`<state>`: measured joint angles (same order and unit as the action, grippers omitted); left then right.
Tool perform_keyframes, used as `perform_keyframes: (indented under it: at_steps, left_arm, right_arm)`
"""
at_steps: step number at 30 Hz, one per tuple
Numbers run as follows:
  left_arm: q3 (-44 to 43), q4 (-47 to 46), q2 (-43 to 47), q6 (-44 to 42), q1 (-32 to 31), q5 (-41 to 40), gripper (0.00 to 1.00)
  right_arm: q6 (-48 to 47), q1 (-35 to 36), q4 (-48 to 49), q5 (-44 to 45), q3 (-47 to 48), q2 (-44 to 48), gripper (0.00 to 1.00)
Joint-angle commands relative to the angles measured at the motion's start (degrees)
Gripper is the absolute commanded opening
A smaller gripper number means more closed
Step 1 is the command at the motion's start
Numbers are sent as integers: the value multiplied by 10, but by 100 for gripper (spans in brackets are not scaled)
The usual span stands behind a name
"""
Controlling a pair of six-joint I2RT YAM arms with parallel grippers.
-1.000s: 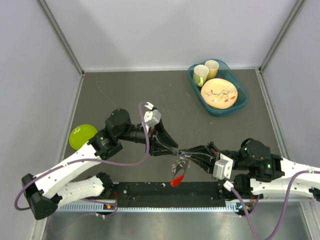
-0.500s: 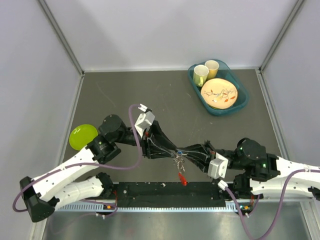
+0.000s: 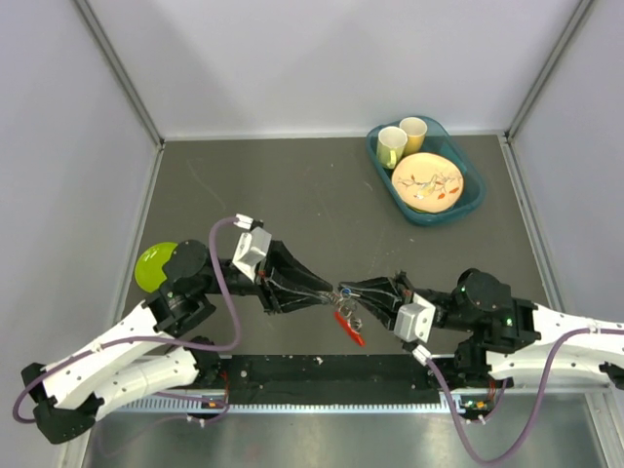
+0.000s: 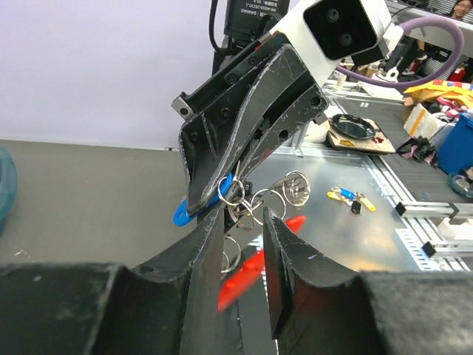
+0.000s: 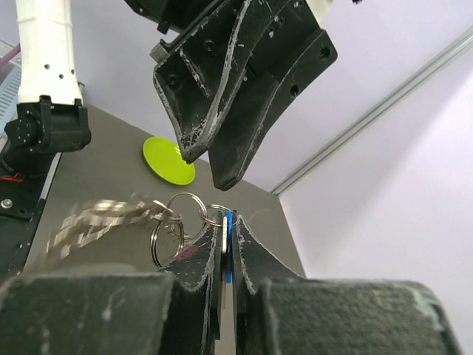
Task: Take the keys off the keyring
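Observation:
My right gripper (image 3: 343, 291) is shut on the blue-headed key (image 3: 347, 290), held above the table; the wrist view shows the blue head (image 5: 230, 240) clamped edge-on between its fingers. The keyring (image 3: 346, 310), a cluster of thin silver loops (image 5: 183, 214), hangs from that key. The red-headed key (image 3: 352, 330) dangles below it and is blurred in the left wrist view (image 4: 247, 270). Blurred silver keys (image 5: 103, 218) hang at the left. My left gripper (image 3: 329, 292) is open, tip to tip with the right one, its fingers either side of the loops (image 4: 255, 203) without gripping them.
A green plate (image 3: 156, 265) lies at the table's left, partly behind the left arm. A teal tray (image 3: 476, 195) with two cups and a patterned plate stands at the back right. A black strip (image 3: 322, 370) runs along the near edge.
Both grippers have shifted a little to the left, and the left arm has drawn back leftward. The red key has swung up and to the side under the rings.

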<state>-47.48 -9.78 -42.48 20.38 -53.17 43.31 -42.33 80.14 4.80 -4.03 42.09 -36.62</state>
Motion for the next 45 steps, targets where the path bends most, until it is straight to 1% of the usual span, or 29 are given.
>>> perform_keyframes:
  at_steps: [1, 7, 15, 27, 34, 38, 43, 45]
  left_arm:
    - [3, 19, 11, -49, -24, -72, 33]
    - [5, 27, 7, -84, -55, -132, 33]
    - [19, 22, 16, -91, -63, -178, 33]
    - [42, -10, 23, -83, -70, -193, 36]
    - [58, -71, 27, -54, -71, -188, 38]
    - [61, -81, 25, -47, -73, -186, 38]
    - [62, -95, 23, -42, -75, -184, 38]
    - [61, -96, 23, -42, -76, -182, 35]
  right_arm:
    - [22, 6, 58, 21, 16, -3, 0]
    - [34, 6, 74, 24, 17, -8, 0]
    - [42, 7, 95, 34, 19, -13, 0]
    - [53, 6, 119, 56, 16, -15, 0]
    - [72, 7, 144, 62, 2, -15, 0]
    - [87, 6, 176, 68, -17, -14, 0]
    - [98, 6, 182, 65, -24, -19, 0]
    - [102, 7, 188, 64, -26, -20, 0]
